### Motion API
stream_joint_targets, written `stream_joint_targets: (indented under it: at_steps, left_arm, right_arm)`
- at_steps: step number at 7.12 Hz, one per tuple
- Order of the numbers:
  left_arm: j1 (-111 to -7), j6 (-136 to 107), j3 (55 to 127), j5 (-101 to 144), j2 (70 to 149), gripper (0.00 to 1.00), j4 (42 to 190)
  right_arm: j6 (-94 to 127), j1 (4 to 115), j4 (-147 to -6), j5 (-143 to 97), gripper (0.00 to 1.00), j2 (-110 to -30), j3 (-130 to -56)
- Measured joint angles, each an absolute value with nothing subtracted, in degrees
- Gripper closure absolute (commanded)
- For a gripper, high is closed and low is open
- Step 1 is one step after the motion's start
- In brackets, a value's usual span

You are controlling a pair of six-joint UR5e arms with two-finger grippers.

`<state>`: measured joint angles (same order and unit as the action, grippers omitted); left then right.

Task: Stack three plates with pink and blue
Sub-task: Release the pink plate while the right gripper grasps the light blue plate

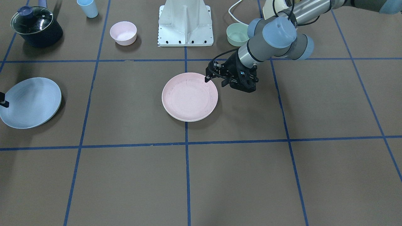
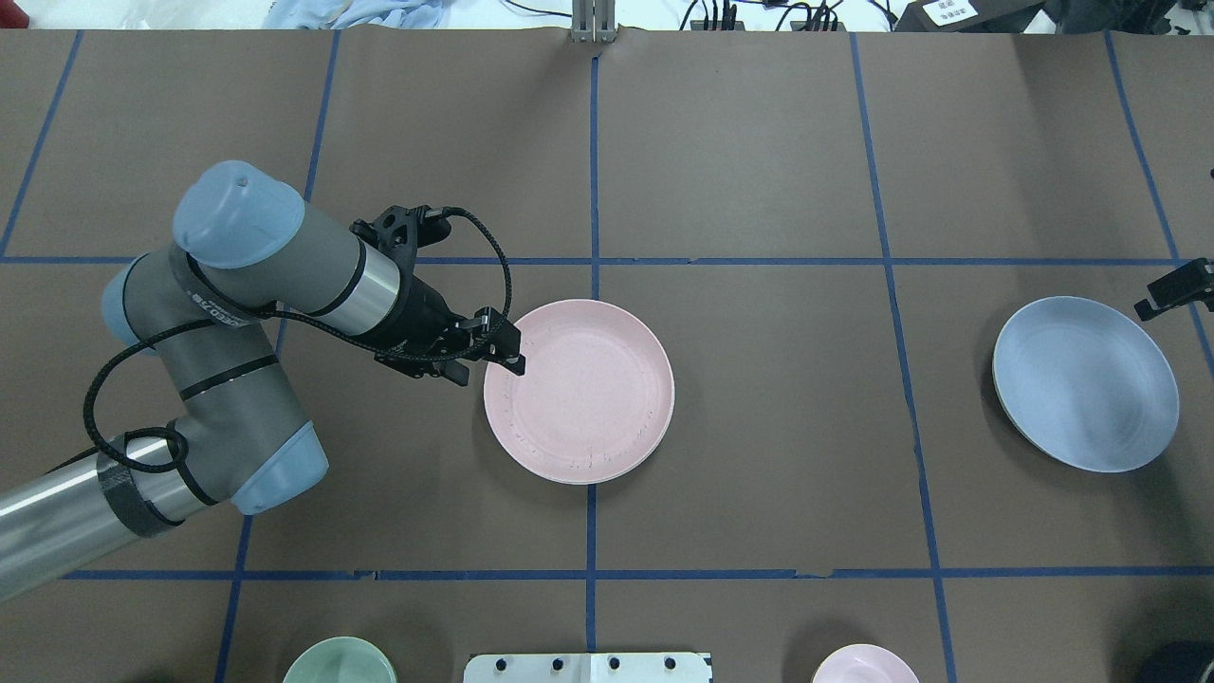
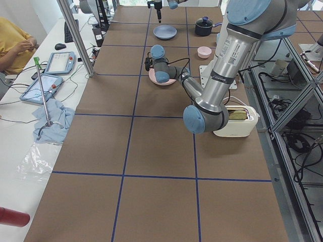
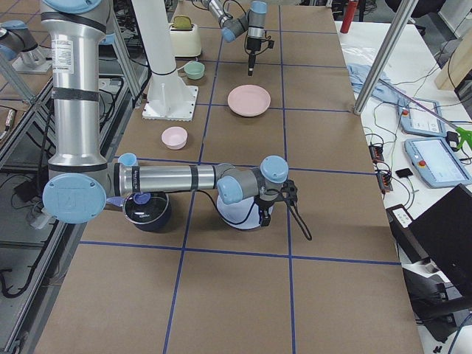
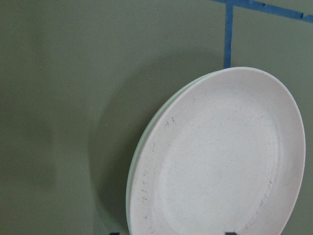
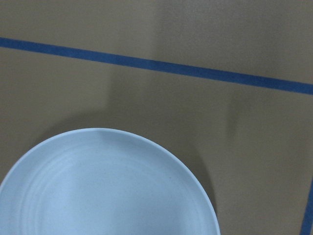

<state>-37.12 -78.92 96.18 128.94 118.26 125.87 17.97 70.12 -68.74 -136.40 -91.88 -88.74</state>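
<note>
The pale pink plate [image 1: 189,95] lies on the cream plate, whose rim [image 1: 191,120] shows under it at the table's middle. My left gripper [image 2: 488,372] is open, its jaws above the pink plate's rim on the robot-left side and holding nothing; the left wrist view shows both plates [image 5: 220,156]. The pale blue plate [image 2: 1086,384] lies apart at the robot's right. My right gripper [image 2: 1152,308] is at that plate's rim and mostly cut off by the view's edge, but it is open. The right wrist view shows the blue plate [image 6: 102,191] close below.
Near the robot base [image 1: 185,25] stand a small pink bowl [image 1: 123,33], a small green bowl [image 1: 237,34], a lidded dark pot [image 1: 36,26] and a blue cup [image 1: 88,8]. A toaster [image 3: 234,121] sits by the left arm's base.
</note>
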Motion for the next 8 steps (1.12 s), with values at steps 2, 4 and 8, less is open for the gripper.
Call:
stream_joint_targets:
  at_steps: [2,4,8]
  left_arm:
    - [-37.35,-79.48,96.43,128.92,118.27,0.21,125.81]
    - [-37.5,-80.48,96.55,128.93,118.3,0.21,125.85]
    - [-37.72,-81.49,97.93,128.93,118.22,0.21,125.86]
  right_arm:
    - [23.91,68.74,-56.46,-136.21,0.0,-92.06,-81.5]
    - [26.62,67.92,-52.57,-136.29,1.0,-92.08,-78.7]
    - [27.9,67.78,-51.87,-136.75,1.0,-92.46,-78.72]
